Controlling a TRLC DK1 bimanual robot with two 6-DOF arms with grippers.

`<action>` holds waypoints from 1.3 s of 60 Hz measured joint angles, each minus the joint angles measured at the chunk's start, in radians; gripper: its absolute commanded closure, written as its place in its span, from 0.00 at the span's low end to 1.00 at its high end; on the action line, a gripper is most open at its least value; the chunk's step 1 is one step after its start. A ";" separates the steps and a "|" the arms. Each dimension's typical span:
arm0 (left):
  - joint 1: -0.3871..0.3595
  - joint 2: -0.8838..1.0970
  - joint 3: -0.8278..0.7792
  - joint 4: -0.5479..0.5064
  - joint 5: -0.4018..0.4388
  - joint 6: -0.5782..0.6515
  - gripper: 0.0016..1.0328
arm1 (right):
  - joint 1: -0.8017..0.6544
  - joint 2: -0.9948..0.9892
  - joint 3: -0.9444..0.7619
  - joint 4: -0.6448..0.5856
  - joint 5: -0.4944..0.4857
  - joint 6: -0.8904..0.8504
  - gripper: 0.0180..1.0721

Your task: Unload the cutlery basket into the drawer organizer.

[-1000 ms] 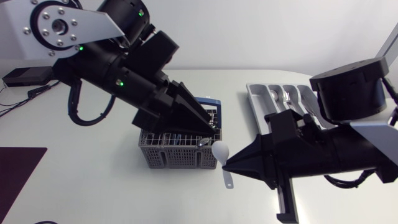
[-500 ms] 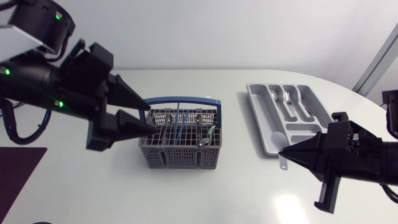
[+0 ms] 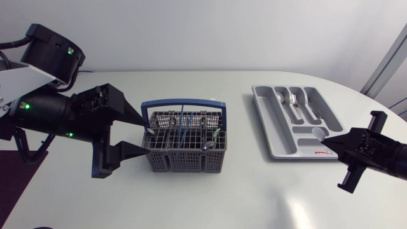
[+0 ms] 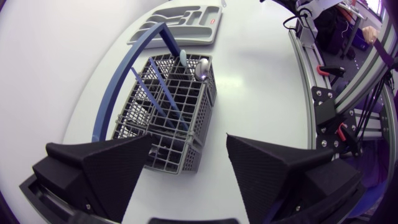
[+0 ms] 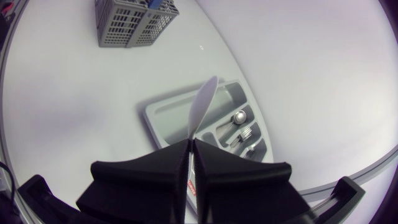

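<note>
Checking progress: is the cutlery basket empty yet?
Not empty: the cutlery basket holds blue-handled utensils and a metal spoon.

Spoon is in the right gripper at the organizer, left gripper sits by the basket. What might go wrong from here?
1. The right gripper pinches the pale spoon by its handle only, bowl jutting over the organizer; released, it may land across a divider.
2. The left gripper stands open right beside the basket; advancing, a finger might shove it or catch the blue handle.
</note>
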 measured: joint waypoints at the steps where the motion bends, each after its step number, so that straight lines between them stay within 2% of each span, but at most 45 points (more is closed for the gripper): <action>1: 0.000 0.000 -0.001 0.000 -0.006 0.005 0.10 | -0.008 0.015 0.000 0.018 0.000 -0.009 0.95; 9: 0.000 0.000 -0.003 0.010 -0.032 0.029 0.10 | -0.063 0.183 0.001 0.203 0.023 -0.107 0.95; 18: 0.003 0.000 -0.003 0.010 -0.041 0.047 0.10 | -0.114 0.380 0.036 0.249 0.036 -0.207 0.95; 25: 0.011 0.000 -0.003 0.010 -0.045 0.063 0.10 | -0.119 0.476 0.063 0.315 0.089 -0.277 0.95; 36: 0.011 0.000 -0.003 0.009 -0.071 0.104 0.10 | -0.101 0.541 0.105 0.340 0.190 -0.362 0.95; 55: 0.010 0.007 -0.003 -0.009 -0.120 0.155 0.10 | 0.027 0.651 0.123 0.362 0.394 -0.485 0.94; 57: 0.010 0.008 -0.003 -0.010 -0.121 0.156 0.10 | 0.037 0.664 0.124 0.374 0.412 -0.496 0.90; 65: 0.010 0.008 -0.003 -0.016 -0.124 0.163 0.10 | 0.060 0.711 0.123 0.435 0.469 -0.525 0.57; 76: 0.009 0.008 -0.003 -0.016 -0.150 0.190 0.10 | 0.060 0.721 0.123 0.477 0.482 -0.529 0.28; 78: 0.008 0.008 -0.003 -0.016 -0.151 0.199 0.10 | 0.059 0.721 0.123 0.482 0.483 -0.528 0.16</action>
